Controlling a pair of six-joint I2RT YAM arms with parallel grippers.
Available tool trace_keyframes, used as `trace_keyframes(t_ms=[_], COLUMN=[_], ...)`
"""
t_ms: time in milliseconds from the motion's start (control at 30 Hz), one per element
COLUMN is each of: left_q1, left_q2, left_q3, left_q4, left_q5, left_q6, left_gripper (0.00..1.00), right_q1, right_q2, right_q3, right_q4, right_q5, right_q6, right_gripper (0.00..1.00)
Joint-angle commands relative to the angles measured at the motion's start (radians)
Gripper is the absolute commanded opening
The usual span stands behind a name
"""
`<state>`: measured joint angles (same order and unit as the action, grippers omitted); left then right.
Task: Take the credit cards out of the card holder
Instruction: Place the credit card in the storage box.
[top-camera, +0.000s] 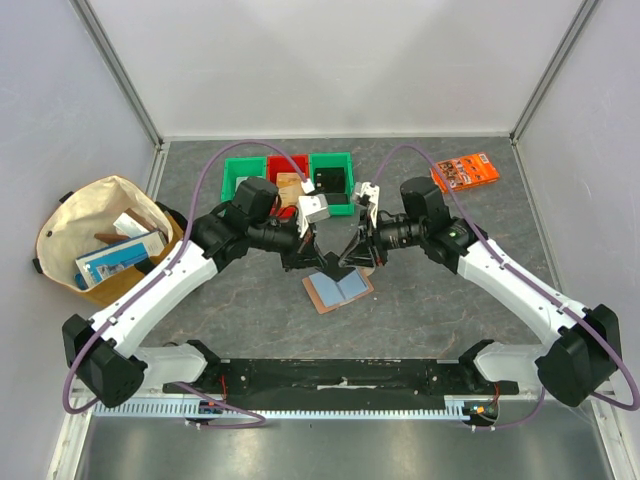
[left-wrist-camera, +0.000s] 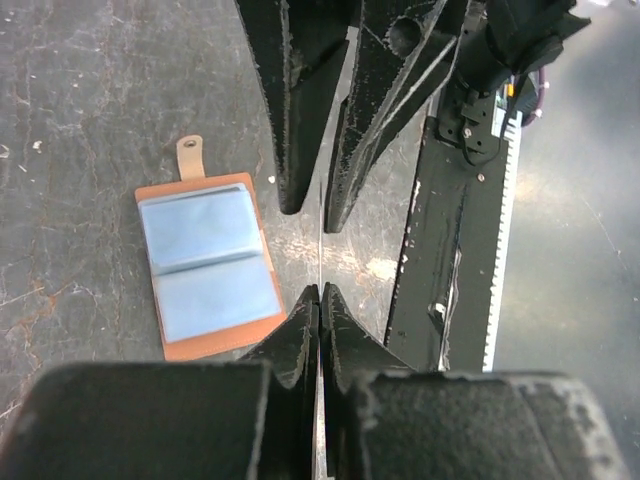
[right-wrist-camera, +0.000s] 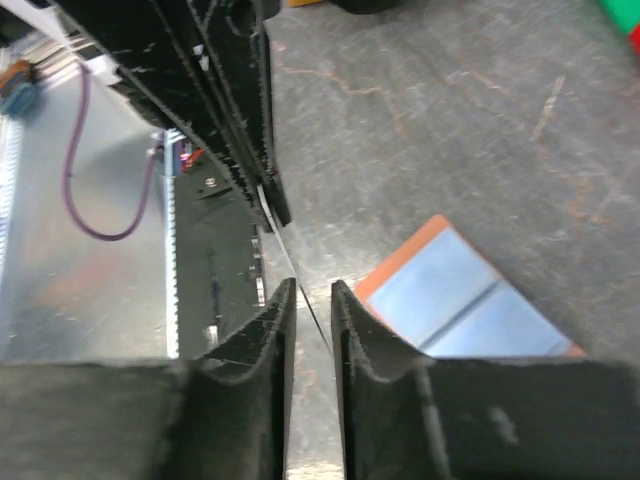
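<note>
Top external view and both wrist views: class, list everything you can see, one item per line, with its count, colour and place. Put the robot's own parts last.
card holder: one, reddish-brown with light blue panels, lying open on the table under the grippers
credit card: one, black, held in the air between the two grippers
bins: three, green, red, green, in a row at the far side
packet: one, orange, printed, far right
cloth bag: one, cream, left of the table, with items inside
table: one, dark grey, mottled
left gripper: one, black, shut on the credit card
right gripper: one, black, open, fingers either side of the card's edge
</note>
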<state>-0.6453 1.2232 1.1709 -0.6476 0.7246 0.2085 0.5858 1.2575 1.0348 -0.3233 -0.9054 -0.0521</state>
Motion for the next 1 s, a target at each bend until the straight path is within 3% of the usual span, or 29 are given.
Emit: trace_keyframes(t_ms=[0,100,200,300,533,800,967], left_q1=[0.018,0.058,0.094,0.133,0.182,0.199,0.223], left_q2=[0.005,0.025,0.062,0.107,0.332,0.613,0.749], left_q3=[-0.023,-0.034,-0.037,-0.045,0.062,0.28,0.361], left_q4=[0.136,0.235,0.313,0.414,0.583,0.583,0.611], left_q5=[-0.095,-0.229,-0.374,-0.413,-0.497,-0.58,-0.55], left_q6=[-0.136,-0.285,-0.421,-0.527,-0.632,-0.636,-0.666], left_gripper=[0.02,0.02,0.02,0.02,0.02,0.02,0.03], right_q1=[-0.029,-0.085,-0.124,-0.132,-0.133,-0.133,-0.133], right_q2=[-0.035,-0.053,-0.101,-0.165,-0.256,-0.313,-0.326], right_q3=[-0.019,-0.053,-0.108,-0.172,-0.266,-0.312,-0.318], right_q4=[0.108,0.144,0.181,0.197,0.201,0.194,0.188], right_q5=[0.141,0.248,0.477,0.649,0.735,0.747,0.738], right_q6=[0.09,0.194,0.294,0.348,0.368,0.373,0.362], right_gripper=[0.36,0.57,0.68,0.75,0.79,0.83,0.87])
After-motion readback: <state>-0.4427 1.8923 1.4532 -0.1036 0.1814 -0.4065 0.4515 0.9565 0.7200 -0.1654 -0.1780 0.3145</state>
